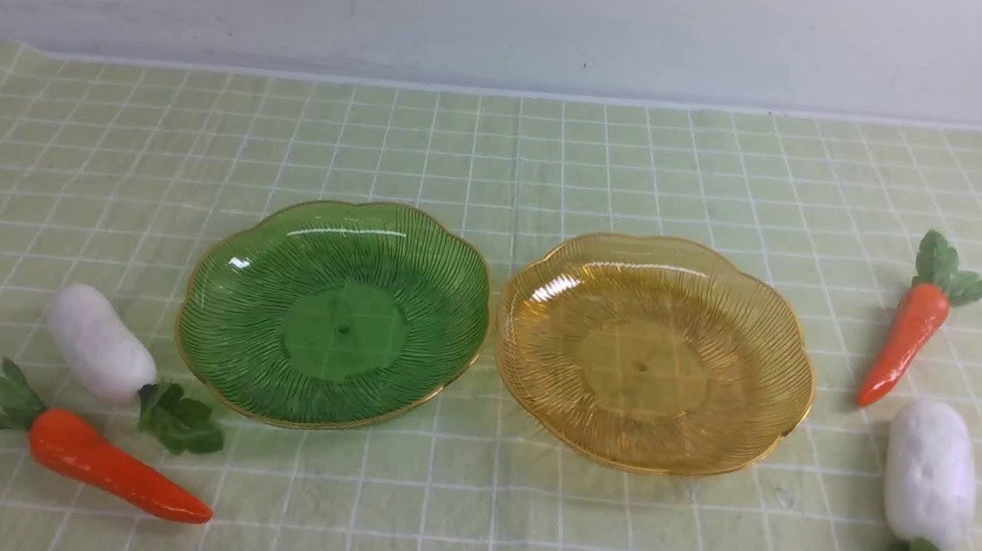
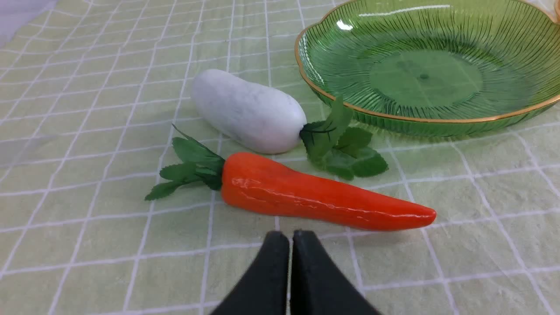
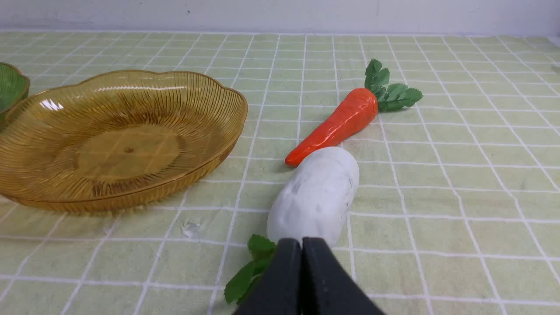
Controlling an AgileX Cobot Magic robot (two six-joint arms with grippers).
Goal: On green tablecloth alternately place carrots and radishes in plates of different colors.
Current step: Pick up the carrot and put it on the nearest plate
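Two empty plates sit side by side mid-table on the green tablecloth (image 1: pixel 503 158): a green plate (image 1: pixel 217 279) (image 2: pixel 315 65) on the left and an amber plate (image 1: pixel 788 361) (image 3: pixel 227 100) on the right. Left of the green plate lie a white radish (image 1: pixel 99 344) (image 2: pixel 247 109) and, nearer me, an orange carrot (image 1: pixel 111 464) (image 2: pixel 315 197). Right of the amber plate lie another carrot (image 1: pixel 904 337) (image 3: pixel 337 124) and another radish (image 1: pixel 931 472) (image 3: pixel 317 197). My left gripper (image 2: pixel 291 234) is shut and empty, just short of the left carrot. My right gripper (image 3: pixel 302 241) is shut and empty, at the right radish's leafy end. Neither arm shows in the front view.
A pale wall (image 1: pixel 518 14) runs along the table's far edge. A small white scrap (image 3: pixel 190 227) lies on the cloth near the amber plate.
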